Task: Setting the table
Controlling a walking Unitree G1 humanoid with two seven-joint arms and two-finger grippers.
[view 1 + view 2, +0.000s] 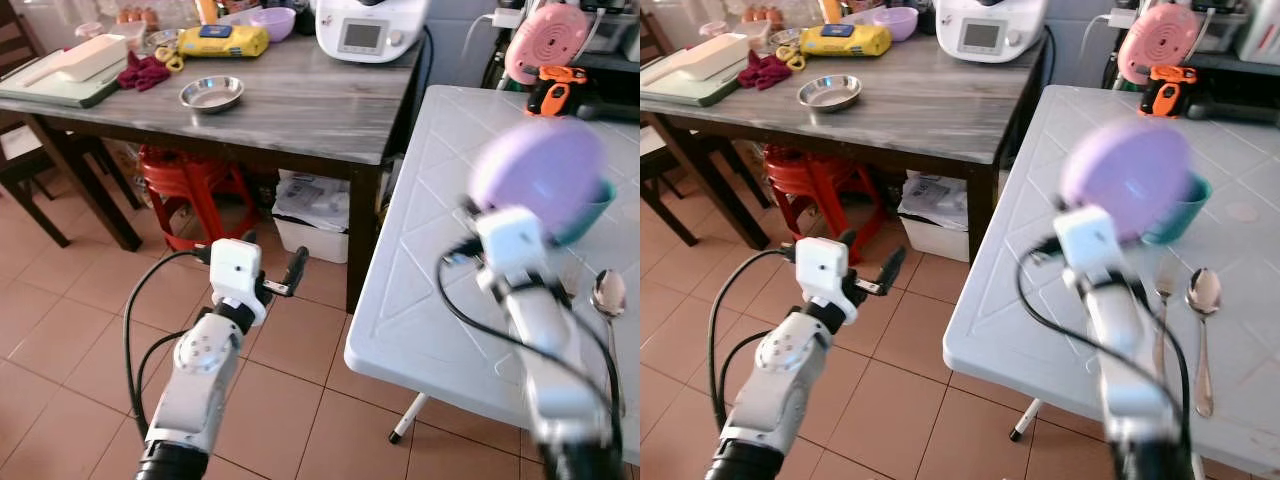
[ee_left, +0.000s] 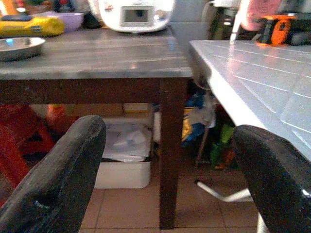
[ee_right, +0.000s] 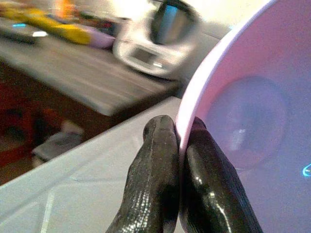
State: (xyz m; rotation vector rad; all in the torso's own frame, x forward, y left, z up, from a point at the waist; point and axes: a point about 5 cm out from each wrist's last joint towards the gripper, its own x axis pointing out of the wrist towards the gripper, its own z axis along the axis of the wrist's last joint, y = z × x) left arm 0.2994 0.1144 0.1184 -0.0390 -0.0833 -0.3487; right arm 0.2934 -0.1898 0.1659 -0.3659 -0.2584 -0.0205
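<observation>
My right gripper [image 3: 179, 141] is shut on the rim of a purple bowl [image 1: 537, 172], which it holds tilted above the white table [image 1: 440, 250]. The arm and bowl are blurred. Behind the bowl stands a teal bowl [image 1: 1185, 212] on the table. A fork [image 1: 1163, 300] and a spoon [image 1: 1203, 300] lie side by side near the table's right part. My left gripper [image 1: 272, 268] hangs open over the floor, left of the white table, nothing between its fingers [image 2: 63, 174].
A dark wooden table [image 1: 300, 105] stands at the back left with a steel dish [image 1: 211, 94], a yellow soft packet, another purple bowl and a white appliance [image 1: 368, 28]. A red stool [image 1: 190, 185] and a white box [image 1: 310, 225] sit under it. Tiled floor lies before me.
</observation>
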